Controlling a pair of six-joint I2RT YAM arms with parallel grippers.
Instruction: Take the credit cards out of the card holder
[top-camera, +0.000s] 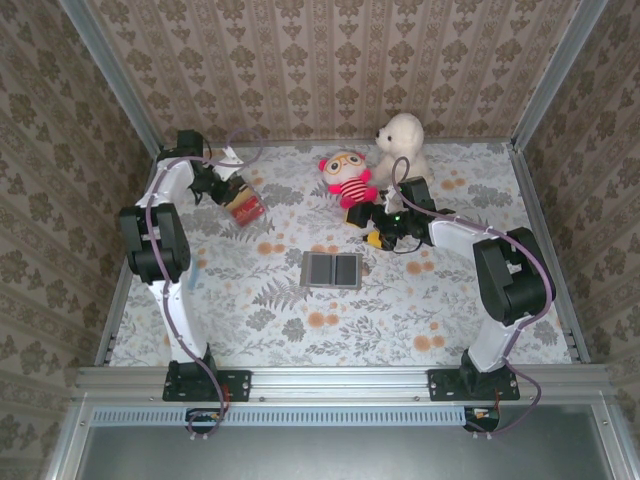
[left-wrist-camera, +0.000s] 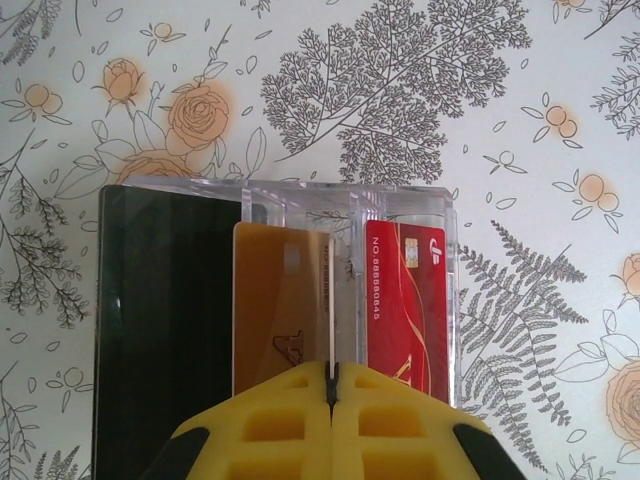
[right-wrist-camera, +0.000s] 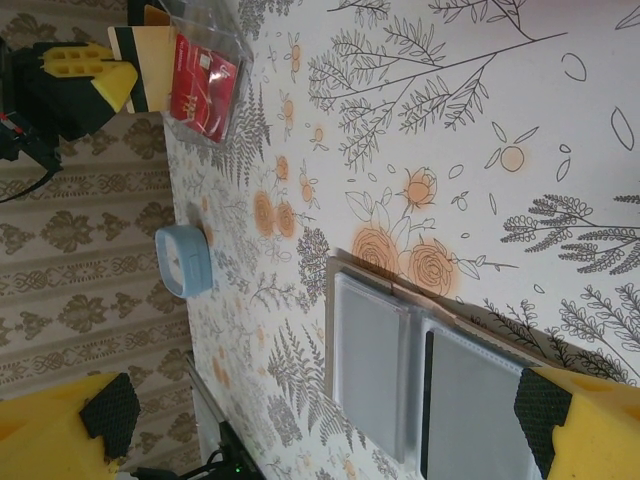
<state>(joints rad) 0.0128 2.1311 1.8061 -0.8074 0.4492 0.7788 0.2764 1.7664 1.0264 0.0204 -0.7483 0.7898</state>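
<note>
the left gripper (left-wrist-camera: 330, 392) is clamped tight on a thin card (left-wrist-camera: 330, 300), seen edge-on, over a clear plastic box (left-wrist-camera: 300, 195) near the table's (top-camera: 450, 320) far left corner. in the box lie a gold-brown card (left-wrist-camera: 280, 300), a red card (left-wrist-camera: 405, 300) and a dark card (left-wrist-camera: 165, 320). the card holder (top-camera: 331, 270) lies open and flat near the middle of the table. the right gripper (top-camera: 378, 230) hangs just beyond its far right corner, jaws spread wide, gripping nothing. a white plush bear (top-camera: 400, 145) and a red-striped plush doll (top-camera: 348, 178) sit by the far edge.
</note>
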